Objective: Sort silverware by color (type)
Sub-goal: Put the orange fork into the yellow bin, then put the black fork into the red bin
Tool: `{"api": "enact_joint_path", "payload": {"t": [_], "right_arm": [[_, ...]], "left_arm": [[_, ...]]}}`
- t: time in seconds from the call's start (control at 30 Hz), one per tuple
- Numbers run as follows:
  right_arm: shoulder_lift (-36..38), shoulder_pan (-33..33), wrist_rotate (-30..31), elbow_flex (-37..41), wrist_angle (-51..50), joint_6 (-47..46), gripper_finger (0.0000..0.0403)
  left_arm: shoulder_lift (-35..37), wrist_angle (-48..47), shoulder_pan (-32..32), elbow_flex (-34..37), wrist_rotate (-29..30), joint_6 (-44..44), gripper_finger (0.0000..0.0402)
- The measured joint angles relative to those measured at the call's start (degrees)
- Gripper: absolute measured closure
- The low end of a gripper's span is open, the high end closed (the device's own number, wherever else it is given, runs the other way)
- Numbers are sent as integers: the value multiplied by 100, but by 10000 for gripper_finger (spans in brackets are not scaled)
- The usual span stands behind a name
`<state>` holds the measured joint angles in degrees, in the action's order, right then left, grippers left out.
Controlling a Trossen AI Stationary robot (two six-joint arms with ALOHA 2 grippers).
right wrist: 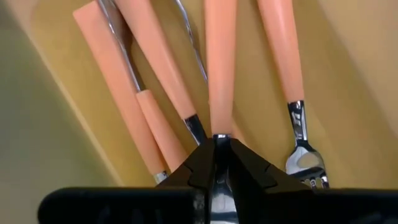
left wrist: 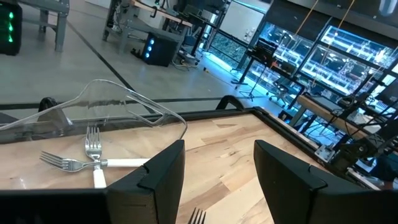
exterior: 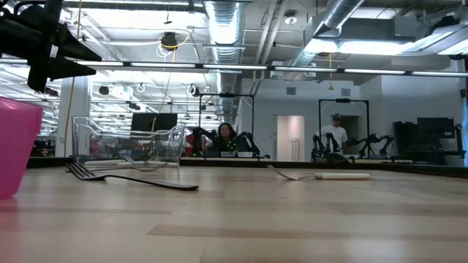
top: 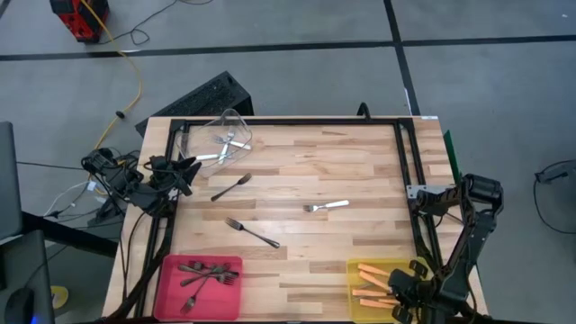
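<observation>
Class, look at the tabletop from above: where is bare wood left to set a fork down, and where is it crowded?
Bare wood runs between the pink bin and the yellow bin, and across the far right, beyond the silver fork. It is crowded by the clear bin and the two dark forks.

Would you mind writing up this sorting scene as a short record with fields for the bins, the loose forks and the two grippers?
yellow bin: orange-handled forks inside
pink bin: dark forks inside
clear bin: silver forks inside
loose on table: two dark forks, loose dark fork A, loose dark fork B; one loose silver fork
right gripper: down in the yellow bin, fingers closed on an orange-handled fork
left gripper: open, waiting beside the clear bin
</observation>
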<state>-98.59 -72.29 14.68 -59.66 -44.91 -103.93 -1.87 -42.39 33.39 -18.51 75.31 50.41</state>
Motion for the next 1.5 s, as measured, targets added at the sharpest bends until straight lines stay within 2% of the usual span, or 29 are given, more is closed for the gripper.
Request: {"api": "enact_joint_path", "payload": {"t": [0.27, 0.53, 0.87, 1.03, 1.5], "right_arm": [[2, 52, -297, -2, 7, -24, 337], [2, 50, -296, -2, 17, -77, 329], [4, 50, -291, -7, 41, -62, 242], [4, 104, -285, -75, 7, -88, 214], [2, 654, -274, -929, -1086, 931, 219]], "left_arm": [[-2, 0, -1, -1, 4, 0, 223], [-2, 1, 2, 0, 0, 0, 223], [0, 0, -1, 1, -2, 0, 223], [-2, 2, 1, 1, -4, 0, 223], [-1, 2, -1, -2, -9, -2, 223]]}}
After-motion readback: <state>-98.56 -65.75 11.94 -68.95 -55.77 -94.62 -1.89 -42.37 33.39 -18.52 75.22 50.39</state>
